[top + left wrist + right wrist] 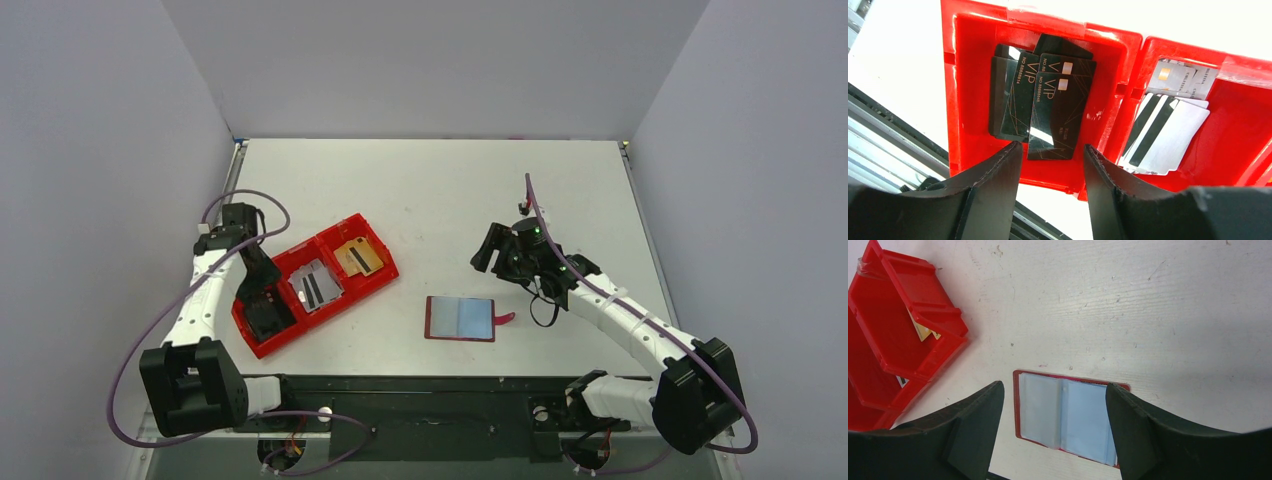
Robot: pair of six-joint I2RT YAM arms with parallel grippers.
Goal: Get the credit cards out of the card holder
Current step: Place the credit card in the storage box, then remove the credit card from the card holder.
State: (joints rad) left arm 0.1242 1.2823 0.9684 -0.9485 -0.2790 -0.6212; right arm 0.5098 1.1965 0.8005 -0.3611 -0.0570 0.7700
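Over the tray's [963,100] end bay, the left gripper [1051,147] is hovering, jaws parted and empty
Black cards [1058,110] are lying beneath, silver cards [1168,135] next bay; the holder [460,318] is lying open right of the tray, under the right gripper's [1054,387] wide jaws. Rising straight should be clearing the tray walls; room is lying open toward the holder
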